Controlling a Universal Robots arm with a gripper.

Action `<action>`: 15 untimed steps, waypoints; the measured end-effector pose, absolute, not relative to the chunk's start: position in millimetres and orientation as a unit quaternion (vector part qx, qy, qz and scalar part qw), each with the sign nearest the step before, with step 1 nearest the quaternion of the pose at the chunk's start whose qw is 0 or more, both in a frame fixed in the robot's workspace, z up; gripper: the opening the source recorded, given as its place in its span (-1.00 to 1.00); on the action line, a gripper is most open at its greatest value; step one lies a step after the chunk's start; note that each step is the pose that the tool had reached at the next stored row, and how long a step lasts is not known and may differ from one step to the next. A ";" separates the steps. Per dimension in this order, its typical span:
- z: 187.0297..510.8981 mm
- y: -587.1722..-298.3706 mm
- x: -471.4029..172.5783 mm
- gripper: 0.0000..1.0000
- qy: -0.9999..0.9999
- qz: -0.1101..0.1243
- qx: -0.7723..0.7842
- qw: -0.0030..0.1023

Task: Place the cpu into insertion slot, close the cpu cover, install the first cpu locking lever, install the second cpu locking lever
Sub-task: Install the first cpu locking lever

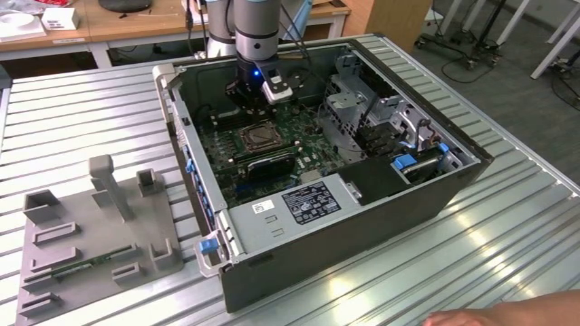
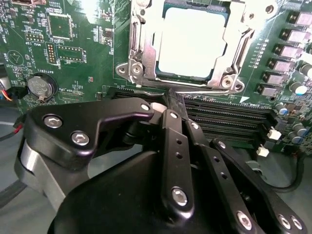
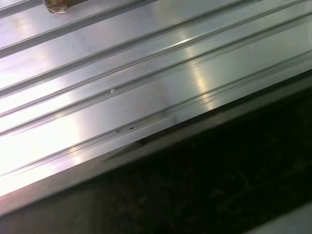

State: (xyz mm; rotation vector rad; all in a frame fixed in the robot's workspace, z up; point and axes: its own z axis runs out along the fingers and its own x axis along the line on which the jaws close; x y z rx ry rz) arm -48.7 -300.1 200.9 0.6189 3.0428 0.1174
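Here we are inside the open dark-grey metal computer case (image 1: pixel 363 231), which stands on the ribbed aluminium surface (image 1: pixel 507 258) toward its edge on the exterior view's right. The black linked-finger pincer (image 1: pixel 257 102) hangs over the far end of the green circuit board (image 2: pixel 87 29).

In the second wrist view the pincer (image 2: pixel 163 111) looks closed, tips together and carrying nothing, hovering over the long black memory slots (image 2: pixel 229 117).

Just beyond it lies the small flat square silver-grey cpu (image 2: pixel 194 41), seated in the square dark insertion slot (image 1: pixel 259 137) near the board's middle. The thin silver metal cpu cover (image 2: pixel 143 41) appears to lie flat around the chip.

So by my reading placing and covering are done, and the lever work is in hand. I can't make the levers out clearly. That step calls for a low, steady push with the closed tips alongside the frame, keeping clear of the memory slots.
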 end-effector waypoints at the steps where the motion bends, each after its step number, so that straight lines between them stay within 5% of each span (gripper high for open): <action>1: 200.9 -300.1 -48.7 -0.79 0.979 0.038 0.200 0.017; 15: 200.8 -298.8 -46.6 -0.79 0.978 0.038 0.202 0.017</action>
